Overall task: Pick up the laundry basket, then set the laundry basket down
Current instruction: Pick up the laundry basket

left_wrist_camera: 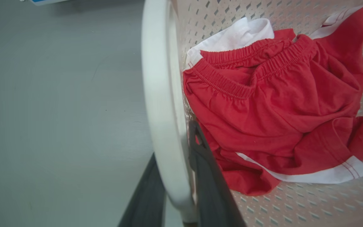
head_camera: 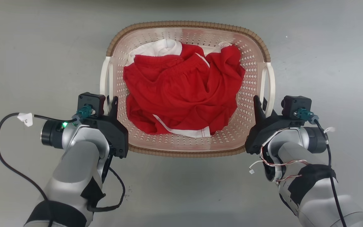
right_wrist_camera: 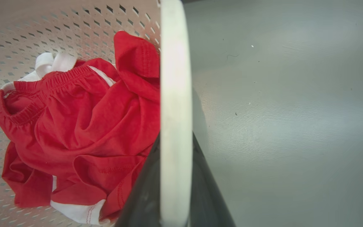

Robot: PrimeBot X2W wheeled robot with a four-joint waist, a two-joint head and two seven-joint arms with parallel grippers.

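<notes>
Plastic basket with red clothes inside, centred before me, grey floor all round. Left gripper is clamped on left handle, and right gripper on right handle. I judge the grasp done. Can't tell if it's off the floor. Set-down remains.

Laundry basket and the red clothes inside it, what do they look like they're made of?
Laundry basket: seemingly moulded plastic, pale, slightly glossy, with rows of small holes; the brown rim looks like plastic moulded as weave, the handle smooth white plastic. Red clothes: soft matte fabric, perhaps a cotton knit, creased, with gathered elastic waistbands.
</notes>
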